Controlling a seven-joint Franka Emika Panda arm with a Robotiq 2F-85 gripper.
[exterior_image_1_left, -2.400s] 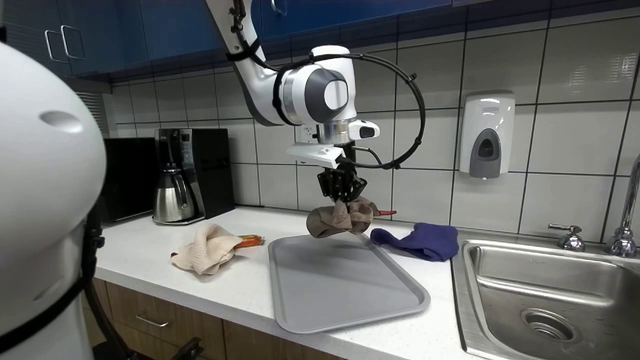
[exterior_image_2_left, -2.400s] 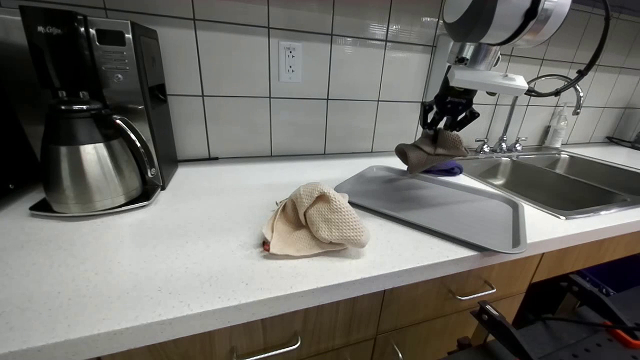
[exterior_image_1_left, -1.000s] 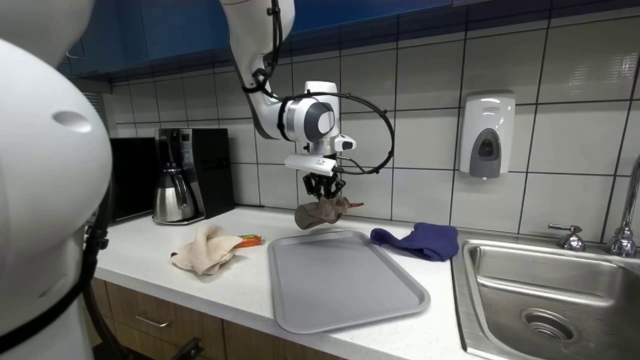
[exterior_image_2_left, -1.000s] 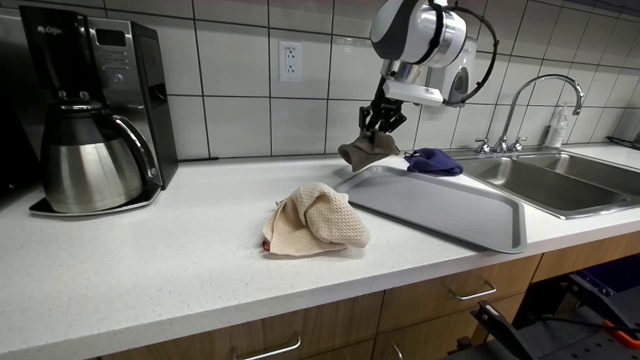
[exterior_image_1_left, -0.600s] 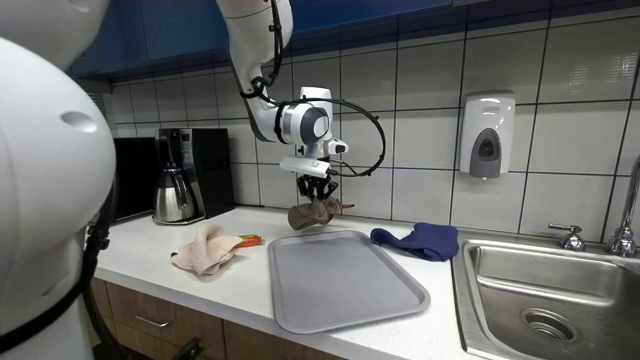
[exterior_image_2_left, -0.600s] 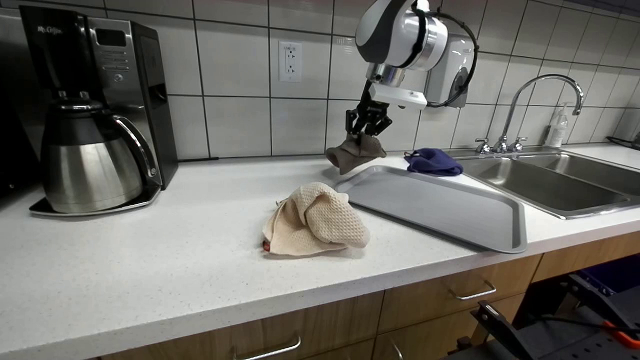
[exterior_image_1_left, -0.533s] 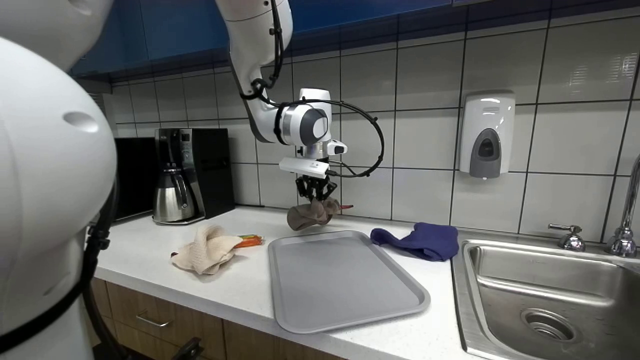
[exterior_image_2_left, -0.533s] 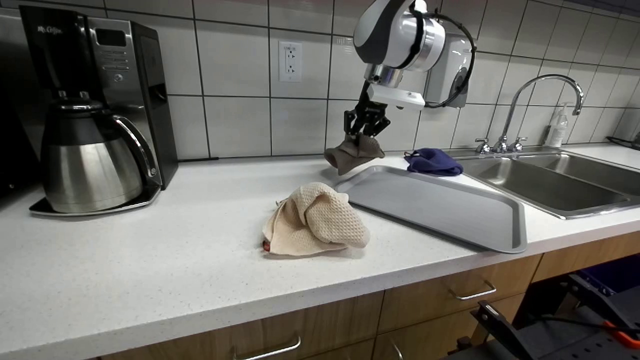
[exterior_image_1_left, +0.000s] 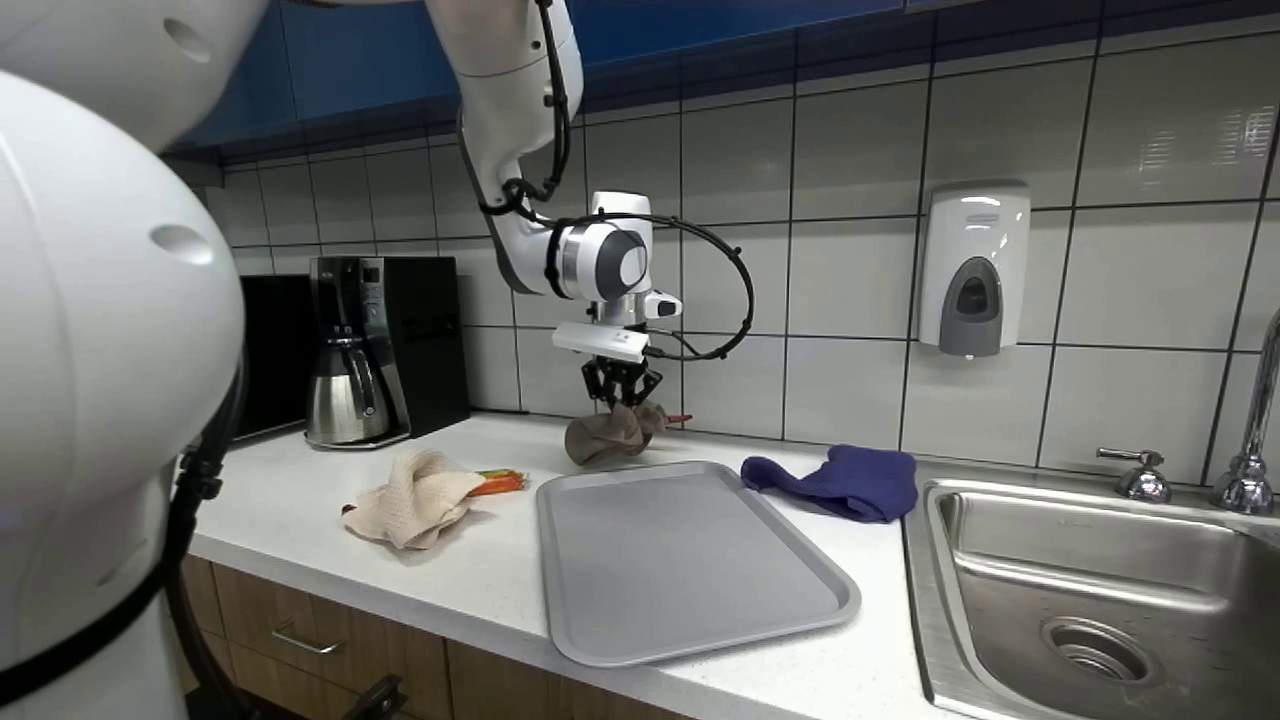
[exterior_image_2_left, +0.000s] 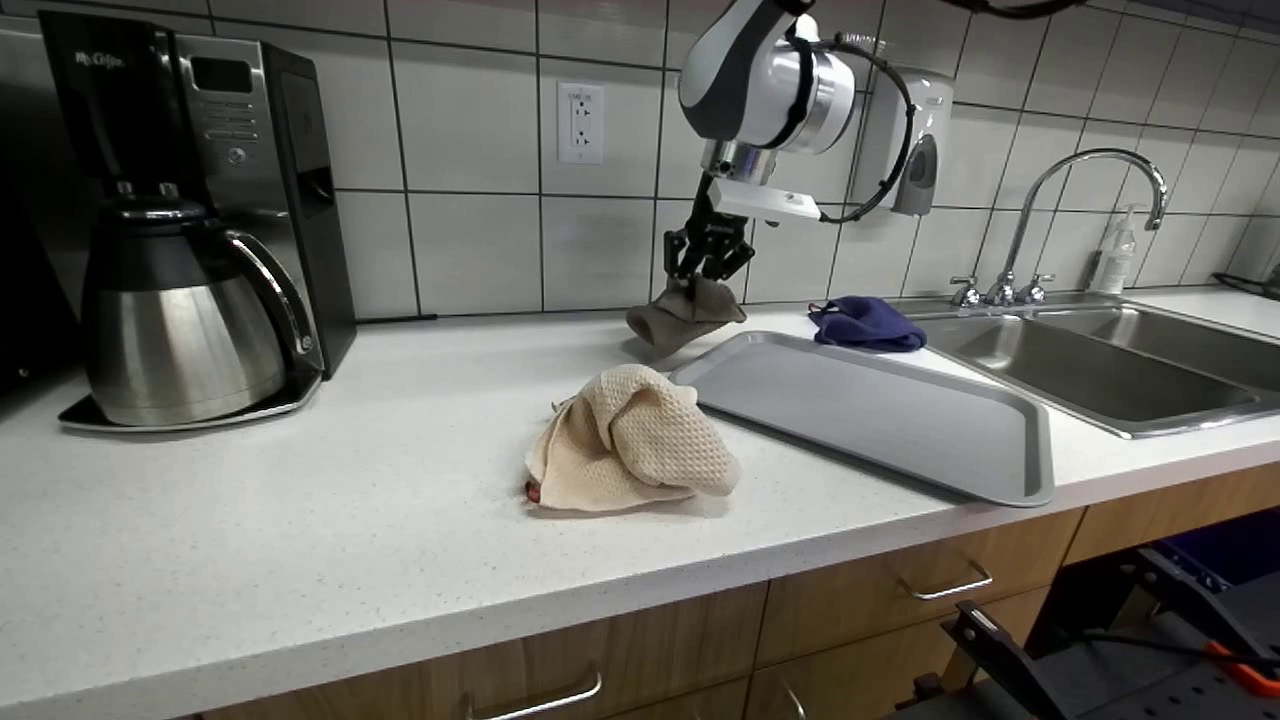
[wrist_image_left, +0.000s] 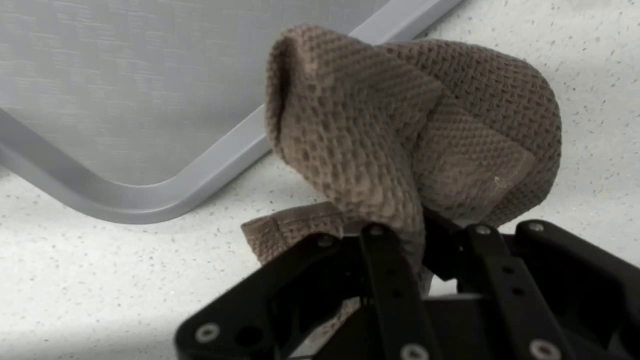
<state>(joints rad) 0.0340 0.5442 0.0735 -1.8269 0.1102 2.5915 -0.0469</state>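
A: What's changed, left to right?
B: The beige cloth lies unmoved; the brown cloth has come left past the edge of the tray, so it's carried over table now.
A: And the pincer?
B: Directly above, tips pinching a fold; the cloth hangs beneath.

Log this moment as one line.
gripper: shut on brown cloth; gray tray: on counter; beige cloth: on counter, orange item poking out; purple cloth: near sink
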